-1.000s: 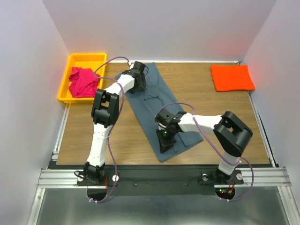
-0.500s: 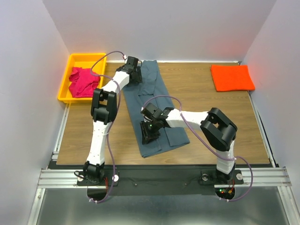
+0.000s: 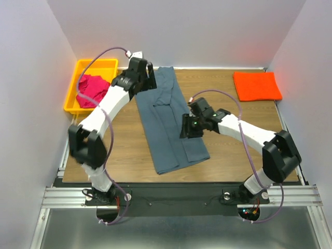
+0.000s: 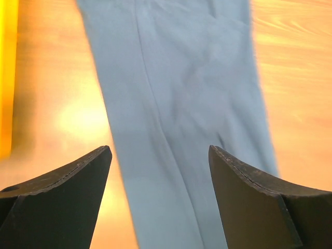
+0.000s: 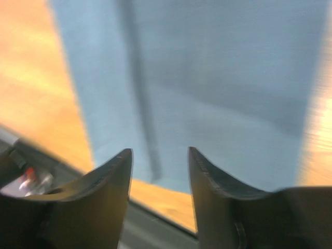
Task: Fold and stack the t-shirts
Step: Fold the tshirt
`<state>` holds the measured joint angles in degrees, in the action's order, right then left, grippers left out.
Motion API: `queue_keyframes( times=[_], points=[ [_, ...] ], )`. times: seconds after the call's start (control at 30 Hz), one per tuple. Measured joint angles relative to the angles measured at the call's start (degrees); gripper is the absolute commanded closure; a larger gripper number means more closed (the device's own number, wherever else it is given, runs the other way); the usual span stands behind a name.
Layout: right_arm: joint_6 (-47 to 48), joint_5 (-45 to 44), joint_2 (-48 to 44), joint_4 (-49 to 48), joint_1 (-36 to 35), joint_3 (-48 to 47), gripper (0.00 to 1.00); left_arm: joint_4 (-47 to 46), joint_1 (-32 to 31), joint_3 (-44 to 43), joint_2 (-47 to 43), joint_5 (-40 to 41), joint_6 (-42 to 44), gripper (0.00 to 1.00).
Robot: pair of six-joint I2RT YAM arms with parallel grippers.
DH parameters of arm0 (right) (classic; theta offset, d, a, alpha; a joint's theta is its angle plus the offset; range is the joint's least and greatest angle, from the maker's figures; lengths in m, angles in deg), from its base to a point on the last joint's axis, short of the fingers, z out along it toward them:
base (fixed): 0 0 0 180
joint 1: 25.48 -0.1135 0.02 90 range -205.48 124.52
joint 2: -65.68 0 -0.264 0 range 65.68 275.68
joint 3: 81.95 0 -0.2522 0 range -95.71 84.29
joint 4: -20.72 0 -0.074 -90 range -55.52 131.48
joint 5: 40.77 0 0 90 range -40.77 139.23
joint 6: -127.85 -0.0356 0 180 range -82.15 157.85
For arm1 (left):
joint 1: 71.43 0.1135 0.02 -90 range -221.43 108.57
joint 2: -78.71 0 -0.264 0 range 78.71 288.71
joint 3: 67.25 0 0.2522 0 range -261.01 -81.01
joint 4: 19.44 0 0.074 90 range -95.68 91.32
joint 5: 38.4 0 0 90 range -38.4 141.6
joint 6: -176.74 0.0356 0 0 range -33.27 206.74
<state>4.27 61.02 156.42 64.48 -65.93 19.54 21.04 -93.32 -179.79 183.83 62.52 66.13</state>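
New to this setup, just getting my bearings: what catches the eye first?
A slate grey-blue t-shirt lies as a long strip down the middle of the table, with the open left gripper over its far end and the open right gripper at its right edge. A folded orange t-shirt sits in the far right corner, and a crumpled magenta-pink t-shirt lies in the yellow bin at far left.

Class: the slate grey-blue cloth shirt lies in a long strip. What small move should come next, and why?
Likely lower the left gripper onto the far end of the slate grey-blue cloth shirt and pinch it. The shirt is a long strip needing a crosswise fold; that gripper and the right gripper hang open above it, empty.
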Motion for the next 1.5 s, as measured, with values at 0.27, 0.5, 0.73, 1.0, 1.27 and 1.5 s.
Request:
queue_keyframes(
  times=[0.27, 0.5, 0.73, 1.0, 1.27, 1.5],
  points=[
    [3.87, -2.29, -4.57, 2.51, 5.49, 8.87, 0.75, 3.80, -12.63, 32.74, -27.50, 0.68, -13.18, 0.23],
    [5.75, 0.70, -4.57, 2.91, 5.44, 13.11, 0.75, 9.22, -20.87, 51.56, -33.42, -3.48, -25.77, 0.23],
    [5.86, 0.28, -5.77, 3.67, 5.44, 16.04, 0.67, 8.00, -24.94, 52.35, -32.41, -5.42, -31.39, 0.23],
    [5.62, -7.91, -10.29, 6.40, 7.13, 14.64, 0.47, 6.93, -28.92, 53.83, -25.86, -7.13, -33.53, 0.24],
    [5.73, -11.74, -10.54, 7.91, 11.69, 14.67, 0.47, 7.96, -32.17, 54.07, -21.73, -8.15, -33.53, 0.31],
    [5.79, -12.00, -10.54, 8.22, 12.31, 15.06, 0.47, 8.52, -33.31, 53.07, -20.00, -8.92, -33.29, 0.42]
  ],
)
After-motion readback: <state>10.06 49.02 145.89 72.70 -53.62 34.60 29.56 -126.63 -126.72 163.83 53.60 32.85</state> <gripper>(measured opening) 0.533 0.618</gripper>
